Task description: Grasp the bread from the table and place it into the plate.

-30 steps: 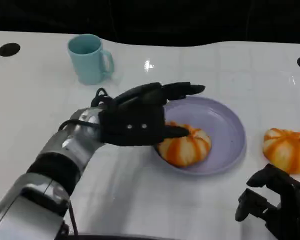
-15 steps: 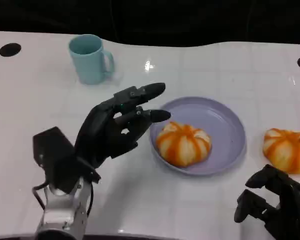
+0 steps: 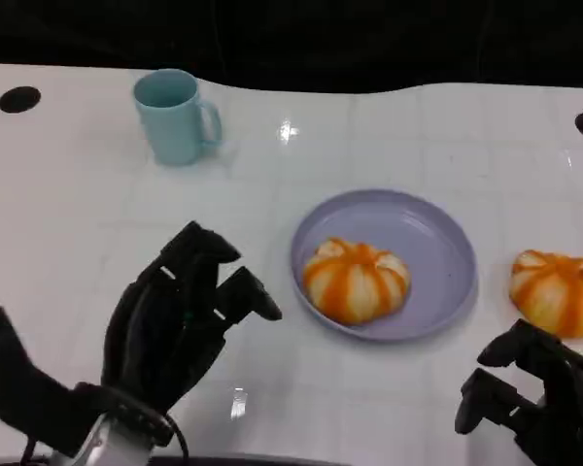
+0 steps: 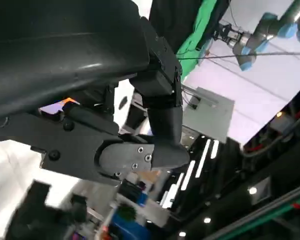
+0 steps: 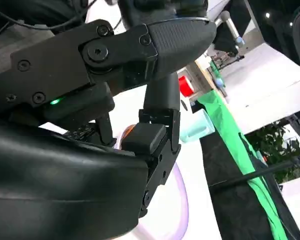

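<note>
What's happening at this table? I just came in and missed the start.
A humanoid robot is moving bread onto a plate. One orange-striped round bread roll already sits in the lilac round plate. The left hand is empty, fingers nearly closed, drawn back toward the robot after letting go. A second orange-striped roll lies on the white table beside the plate, near the right hand, which holds nothing. A light blue mug stands at the far left.

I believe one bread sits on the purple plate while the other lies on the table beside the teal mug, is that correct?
Not quite. One bread does sit on the purple plate, but the other bread lies on the table right of the plate, far from the teal mug, as the head view shows.
</note>
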{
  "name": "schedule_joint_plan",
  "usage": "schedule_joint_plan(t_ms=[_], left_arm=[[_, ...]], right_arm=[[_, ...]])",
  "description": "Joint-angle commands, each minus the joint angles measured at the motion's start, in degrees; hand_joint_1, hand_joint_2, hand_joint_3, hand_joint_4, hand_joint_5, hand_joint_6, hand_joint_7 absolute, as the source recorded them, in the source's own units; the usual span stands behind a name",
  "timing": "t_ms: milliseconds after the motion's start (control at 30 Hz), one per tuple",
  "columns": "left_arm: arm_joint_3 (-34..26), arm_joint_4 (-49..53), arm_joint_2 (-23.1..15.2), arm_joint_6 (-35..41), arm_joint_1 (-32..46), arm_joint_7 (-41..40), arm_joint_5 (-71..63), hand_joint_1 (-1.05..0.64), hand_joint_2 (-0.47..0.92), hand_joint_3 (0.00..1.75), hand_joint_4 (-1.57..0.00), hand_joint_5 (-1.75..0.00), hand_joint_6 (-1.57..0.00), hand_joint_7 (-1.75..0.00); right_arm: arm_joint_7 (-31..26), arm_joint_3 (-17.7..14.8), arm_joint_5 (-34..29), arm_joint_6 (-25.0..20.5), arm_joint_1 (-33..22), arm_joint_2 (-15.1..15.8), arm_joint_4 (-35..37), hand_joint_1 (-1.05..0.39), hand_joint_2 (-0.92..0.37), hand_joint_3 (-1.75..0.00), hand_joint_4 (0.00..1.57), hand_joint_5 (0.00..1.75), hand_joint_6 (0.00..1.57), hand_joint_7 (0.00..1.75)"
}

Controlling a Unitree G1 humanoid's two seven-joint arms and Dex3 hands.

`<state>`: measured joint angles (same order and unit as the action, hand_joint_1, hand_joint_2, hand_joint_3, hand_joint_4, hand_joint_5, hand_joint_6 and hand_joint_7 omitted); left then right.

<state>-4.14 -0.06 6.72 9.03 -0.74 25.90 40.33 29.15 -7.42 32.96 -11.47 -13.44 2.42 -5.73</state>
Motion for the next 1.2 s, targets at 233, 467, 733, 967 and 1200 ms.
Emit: schedule_joint_plan(t_ms=[233, 467, 733, 967, 1200], left_arm=[[-0.45, -5.44, 1.79, 0.63, 10.94, -1.14, -0.19, -0.55, 0.92, 0.38, -0.81, -1.75, -0.61, -1.75], [-1.16, -2.88, 2.02, -1.81, 12.37, -0.07, -1.89, -0.55, 0.92, 0.39, -0.83, -1.75, -0.62, -1.75], [-2.03, -0.85, 2.1, -2.92, 11.9, -0.56, -3.58, -0.55, 0.92, 0.36, -0.86, -1.75, -0.66, -1.75], [-2.79, 1.39, 1.82, -3.61, 10.55, 0.32, -4.04, -0.55, 0.92, 0.38, -0.87, -1.75, -0.65, -1.75], [-3.92, 4.23, 1.49, -5.04, 8.57, 1.67, -4.15, -0.55, 0.92, 0.38, -0.87, -1.75, -0.64, -1.75]], right_arm=[[-0.35, -0.57, 0.01, 0.56, -0.05, 0.33, -0.2, -0.53, -0.92, -0.2, 0.73, 1.55, 0.79, 1.06], [-0.58, -0.39, 0.0, 0.44, 0.01, 0.17, -0.42, -0.53, -0.92, -0.2, 0.72, 1.56, 0.79, 1.08], [-0.06, -1.01, 0.29, 1.25, 0.04, 0.32, 0.26, -0.53, -0.92, -0.22, 0.72, 1.56, 0.78, 1.1], [-0.1, -1.42, 0.6, 1.03, 0.18, 0.46, 0.66, -0.53, -0.92, -0.2, 0.74, 1.53, 0.78, 1.09], [0.18, -1.7, 0.37, 1.11, 0.89, 0.6, 1.63, -0.54, -0.92, -0.2, 0.73, 1.55, 0.78, 1.08]])
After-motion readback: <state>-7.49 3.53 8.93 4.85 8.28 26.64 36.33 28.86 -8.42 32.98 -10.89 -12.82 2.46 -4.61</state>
